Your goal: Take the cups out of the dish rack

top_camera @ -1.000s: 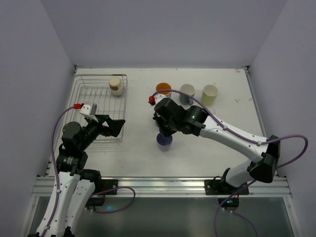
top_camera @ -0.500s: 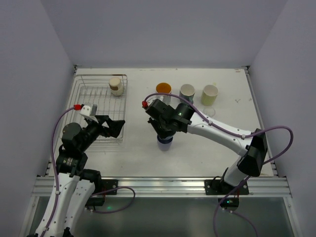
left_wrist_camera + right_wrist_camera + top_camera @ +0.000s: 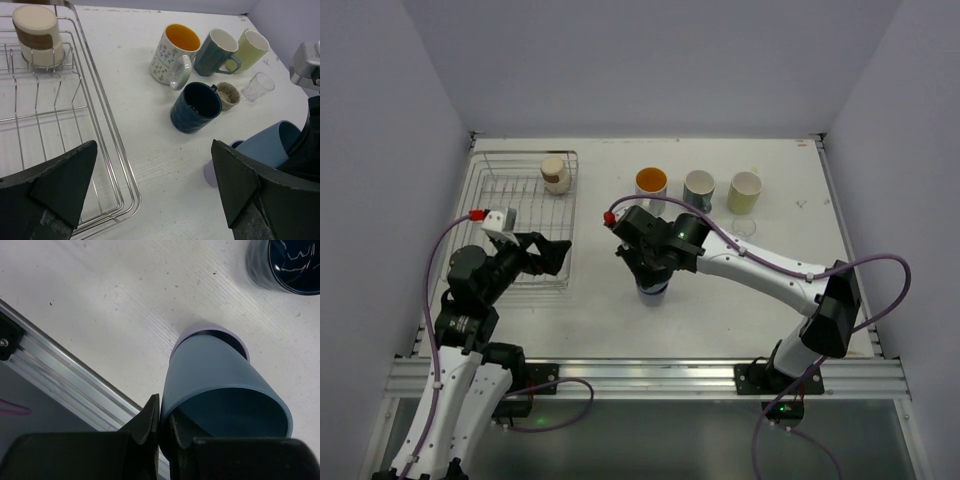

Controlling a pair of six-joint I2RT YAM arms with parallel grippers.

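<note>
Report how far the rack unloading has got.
Done: orange-inside mug, grey mug, yellow-green mug, navy mug and clear glass sit on the table. In hand: the right end effector pinches the light blue cup, its base at the lavender cup's mouth. Remaining: only the beige cup in the dish rack.

One cup point(image 3: 554, 172) in dish rack's point(image 3: 510, 205) far-right corner; other cups point(image 3: 651, 181) on table point(image 3: 790, 190) to its right

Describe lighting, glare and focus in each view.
Top external: even soft light, sharp, only faint shadows. Left wrist: dish rack crisp, own fingers dark. Right wrist: glare inside the navy mug; light blue cup fills the foreground.
</note>
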